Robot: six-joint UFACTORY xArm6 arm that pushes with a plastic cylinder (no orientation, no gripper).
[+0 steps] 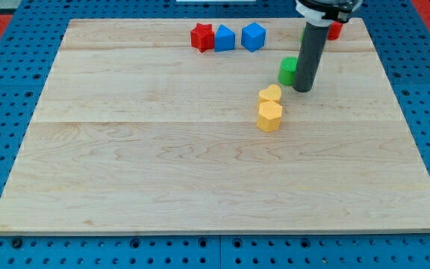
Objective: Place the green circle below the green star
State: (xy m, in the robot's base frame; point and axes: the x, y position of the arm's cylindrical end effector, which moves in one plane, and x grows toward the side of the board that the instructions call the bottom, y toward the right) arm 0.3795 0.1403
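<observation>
One green block (287, 69), its shape partly hidden, is seen near the wooden board's (163, 164) top right, touched on its right by my tip (302, 89), which grips nothing, above two yellow blocks (269, 107).

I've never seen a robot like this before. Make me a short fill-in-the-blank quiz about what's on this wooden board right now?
1. My tip sits just to the view's ____ of the green block.
2. The two yellow blocks are ____ each other.
3. Between the red star-shaped block and the green block stand ____ blue blocks.

Missing words: right; touching; two
</observation>
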